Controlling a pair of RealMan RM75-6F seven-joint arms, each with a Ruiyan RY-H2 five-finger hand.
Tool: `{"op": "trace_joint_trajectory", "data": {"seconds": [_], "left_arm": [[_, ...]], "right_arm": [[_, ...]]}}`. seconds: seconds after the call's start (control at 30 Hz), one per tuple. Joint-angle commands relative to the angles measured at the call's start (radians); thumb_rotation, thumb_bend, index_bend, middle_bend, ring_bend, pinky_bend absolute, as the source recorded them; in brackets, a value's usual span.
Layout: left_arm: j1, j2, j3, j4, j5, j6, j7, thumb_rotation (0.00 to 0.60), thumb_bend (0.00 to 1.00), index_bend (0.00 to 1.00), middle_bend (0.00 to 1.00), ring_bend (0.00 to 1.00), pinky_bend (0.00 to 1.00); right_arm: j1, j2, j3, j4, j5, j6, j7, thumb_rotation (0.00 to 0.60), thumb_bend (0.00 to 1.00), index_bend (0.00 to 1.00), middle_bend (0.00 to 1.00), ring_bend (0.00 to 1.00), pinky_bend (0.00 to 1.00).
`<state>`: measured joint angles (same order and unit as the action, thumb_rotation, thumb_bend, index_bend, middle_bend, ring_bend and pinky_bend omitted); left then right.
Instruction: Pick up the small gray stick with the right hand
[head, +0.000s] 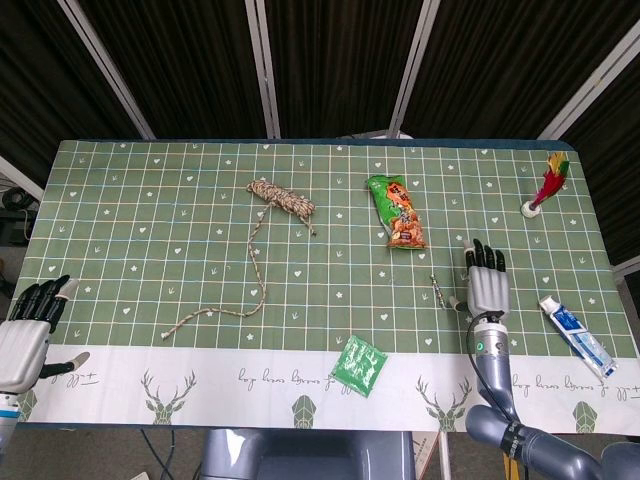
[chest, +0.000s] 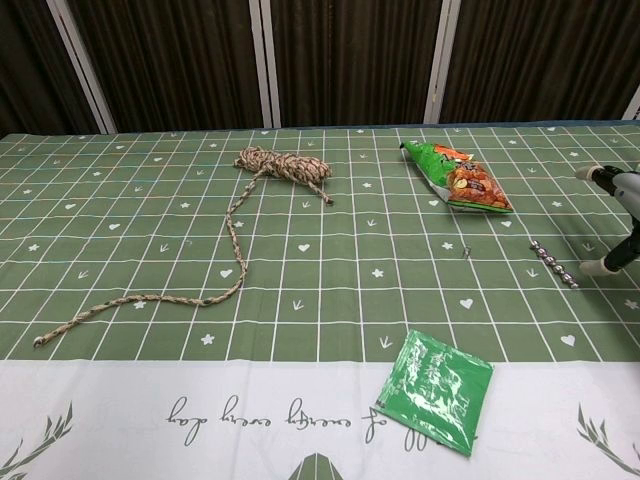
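At the near left edge, the left hand (head: 28, 325) rests idle with its fingers extended, holding nothing, parked well away from the work. Further right lies a rope (head: 270, 215) with a long loose tail, then a snack bag (head: 398, 212) at centre and a green packet (head: 360, 365) near the front edge. The small gray stick (head: 438, 291) lies flat on the table, right of centre. Just to its right hovers the right hand (head: 486, 285), fingers spread and empty (thumb tip beside the stick, apparently not touching), placed so it can close on it. A toothpaste tube (head: 577, 336) lies far right.
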<state>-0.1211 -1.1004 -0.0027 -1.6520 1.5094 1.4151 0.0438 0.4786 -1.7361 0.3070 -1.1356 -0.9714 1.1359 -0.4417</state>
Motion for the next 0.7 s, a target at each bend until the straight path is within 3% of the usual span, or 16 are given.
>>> {"op": "trace_joint_trajectory", "data": {"seconds": [0.03,0.7], "left_arm": [[-0.001,0.001,0.001,0.000,0.001,-0.001,-0.003,0.600,0.08,0.00,0.00,0.00,0.00],[-0.001,0.004,0.003,-0.001,0.005,-0.002,-0.015,0.600,0.08,0.00,0.00,0.00,0.00]], "right_arm": [[0.008,-0.011,0.000,0.018,0.002,-0.005,0.005,0.600,0.08,0.00,0.00,0.00,0.00],[0.015,-0.038,-0.016,-0.003,-0.007,0.008,0.007,0.600,0.08,0.00,0.00,0.00,0.00]]}}
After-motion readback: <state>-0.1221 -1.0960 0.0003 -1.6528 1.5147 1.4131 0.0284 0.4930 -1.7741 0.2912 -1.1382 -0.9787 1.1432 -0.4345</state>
